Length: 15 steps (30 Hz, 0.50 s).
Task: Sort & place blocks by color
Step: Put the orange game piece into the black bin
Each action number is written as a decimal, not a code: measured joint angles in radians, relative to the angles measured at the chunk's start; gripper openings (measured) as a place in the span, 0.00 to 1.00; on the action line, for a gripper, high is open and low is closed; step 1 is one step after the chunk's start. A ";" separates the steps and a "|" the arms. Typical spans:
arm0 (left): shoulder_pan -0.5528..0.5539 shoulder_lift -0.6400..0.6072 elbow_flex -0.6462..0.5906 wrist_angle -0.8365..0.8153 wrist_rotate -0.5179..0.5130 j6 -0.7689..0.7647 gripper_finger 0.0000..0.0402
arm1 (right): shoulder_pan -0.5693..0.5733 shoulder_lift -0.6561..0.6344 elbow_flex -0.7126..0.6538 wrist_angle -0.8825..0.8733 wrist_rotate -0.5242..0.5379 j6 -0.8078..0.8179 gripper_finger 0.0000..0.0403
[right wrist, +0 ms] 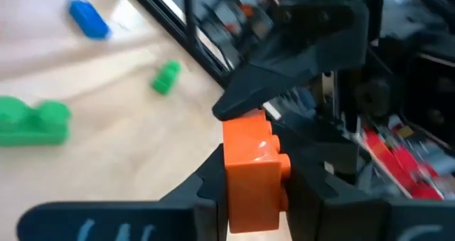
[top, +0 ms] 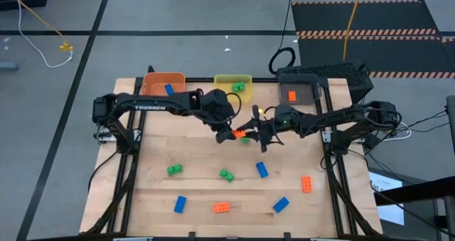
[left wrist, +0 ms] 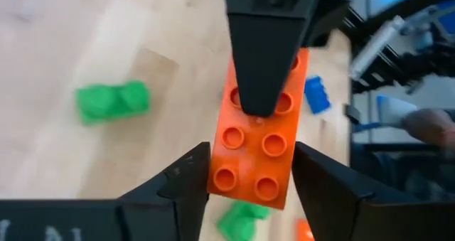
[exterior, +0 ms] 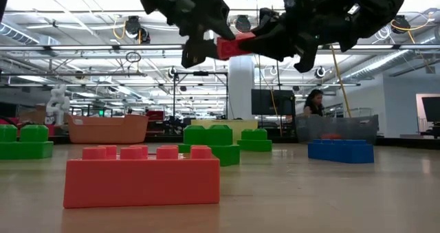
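Note:
An orange studded block (top: 239, 133) hangs in the air over the middle of the table, between my two grippers. My left gripper (top: 231, 132) comes from the table's left and is opening to let go of it. My right gripper (top: 250, 133) comes from the right and is shut on it. The low view shows the block (exterior: 237, 45) high above the tabletop. Loose on the table lie green blocks (top: 174, 170) (top: 227, 175), blue blocks (top: 261, 169) (top: 180, 204) (top: 281, 205) and orange blocks (top: 306, 183) (top: 222, 207). My left gripper has the block's two long smooth sides (left wrist: 215, 171) between its two opening fingers, at the block's end nearest that wrist. The fingers lie along the block. The block is lifted clear of the table. My right gripper pinches the block's other end between its two fingers: one finger (left wrist: 261, 70) lies on the studded face, the other on the opposite face (right wrist: 234, 171). It comes from the table's right side. The block is clear of the table.
At the far edge stand an orange bin (top: 153, 81) holding a blue block, a yellow bin (top: 224, 79) holding a green block and a grey bin (top: 309, 92) holding an orange block. Another green block (top: 246, 139) lies under the grippers. A person (exterior: 313, 102) shows in the room behind.

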<state>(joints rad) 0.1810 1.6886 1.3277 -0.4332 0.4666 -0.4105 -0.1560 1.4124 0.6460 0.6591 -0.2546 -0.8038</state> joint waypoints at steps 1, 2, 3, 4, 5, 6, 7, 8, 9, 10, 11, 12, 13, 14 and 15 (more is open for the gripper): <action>0.006 0.000 0.000 -0.002 -0.006 0.004 0.50 | -0.004 -0.008 0.000 -0.014 0.031 0.004 0.19; 0.012 0.000 0.000 -0.012 -0.007 0.010 0.52 | -0.009 -0.016 0.000 -0.021 0.053 0.012 0.19; 0.019 0.000 0.000 -0.028 -0.005 0.013 0.53 | -0.016 -0.027 0.000 -0.034 0.069 0.020 0.19; 0.026 0.000 0.000 -0.043 0.003 0.017 0.54 | -0.022 -0.040 0.001 -0.052 0.084 0.029 0.19; 0.033 0.000 0.000 -0.060 0.020 0.021 0.54 | -0.028 -0.051 0.001 -0.071 0.104 0.034 0.19; 0.040 -0.004 0.000 -0.073 0.024 0.028 0.55 | -0.033 -0.061 0.001 -0.081 0.114 0.035 0.19; 0.051 -0.012 0.000 -0.092 0.029 0.038 0.55 | -0.037 -0.070 0.001 -0.098 0.123 0.034 0.19; 0.063 -0.020 0.000 -0.117 0.029 0.050 0.55 | -0.041 -0.082 0.001 -0.124 0.127 0.032 0.19; 0.078 -0.030 0.000 -0.131 0.017 0.059 0.55 | -0.045 -0.092 0.001 -0.141 0.137 0.032 0.19; 0.091 -0.043 0.000 -0.148 -0.008 0.068 0.55 | -0.052 -0.105 0.001 -0.161 0.170 0.032 0.19; 0.101 -0.052 0.000 -0.175 -0.044 0.073 0.55 | -0.060 -0.116 0.001 -0.190 0.209 0.032 0.19; 0.107 -0.058 0.000 -0.190 -0.083 0.072 0.55 | -0.071 -0.128 0.001 -0.214 0.260 0.032 0.19; 0.110 -0.067 0.000 -0.190 -0.116 0.070 0.55 | -0.085 -0.141 0.001 -0.240 0.326 0.033 0.19; 0.111 -0.078 0.000 -0.204 -0.147 0.069 0.55 | -0.100 -0.155 0.001 -0.272 0.393 0.036 0.19; 0.110 -0.084 0.000 -0.223 -0.178 0.069 0.55 | -0.115 -0.167 0.000 -0.300 0.461 0.046 0.19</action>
<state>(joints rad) 0.2913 1.6043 1.3281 -0.6558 0.2886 -0.3412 -0.2709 1.2454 0.6464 0.3590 0.2069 -0.7583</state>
